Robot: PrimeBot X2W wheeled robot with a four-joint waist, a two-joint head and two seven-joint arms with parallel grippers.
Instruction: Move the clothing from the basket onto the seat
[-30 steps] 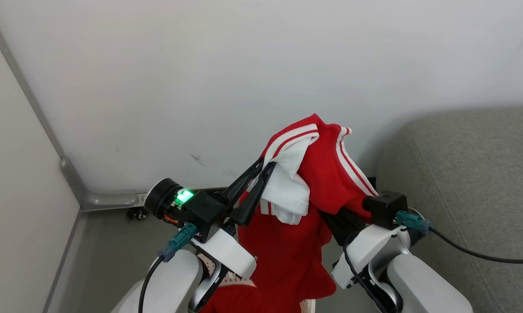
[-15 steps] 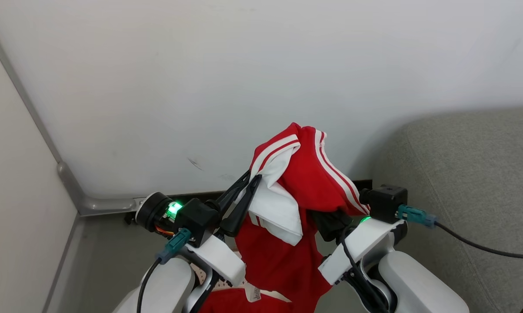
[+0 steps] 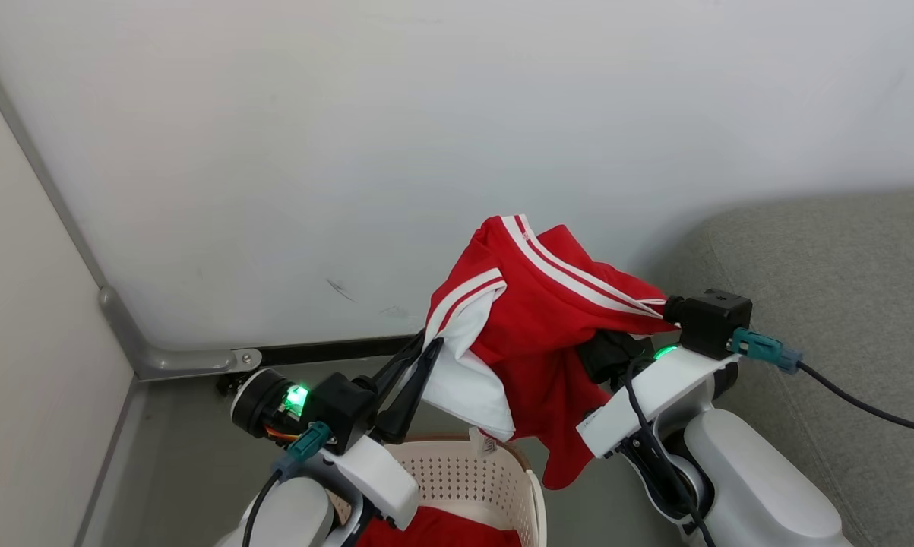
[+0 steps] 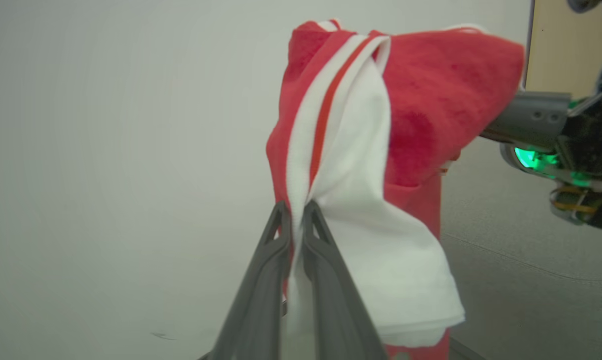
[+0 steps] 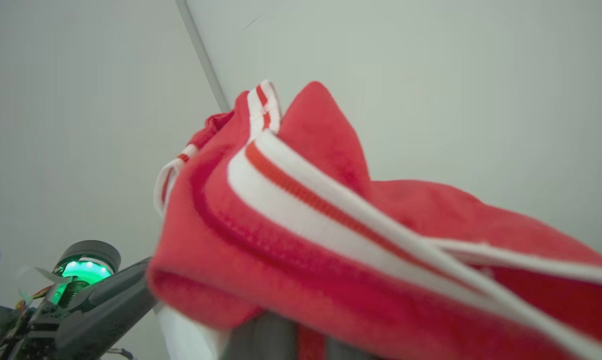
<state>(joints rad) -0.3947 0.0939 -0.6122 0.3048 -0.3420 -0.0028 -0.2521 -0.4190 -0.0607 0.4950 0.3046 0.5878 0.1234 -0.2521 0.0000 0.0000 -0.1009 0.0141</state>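
Top (image 3: 555,304): soft, light, drapes; left hand (image 3: 428,348) pinched shut on its white edge, right hand (image 3: 612,353) closed on a red fold.

Three cameras trained on one red top (image 3: 548,319)
The head view looks down from above and behind the left fingers (image 3: 415,384) toward the wall (image 3: 426,114). The left wrist view looks close along them, with cloth pinched at their tips. The right wrist view, nearer still, has cloth over the right fingers (image 5: 265,340). All three share the top and the wall.

white wall (image 3: 274,114), grey floor (image 3: 175,441)
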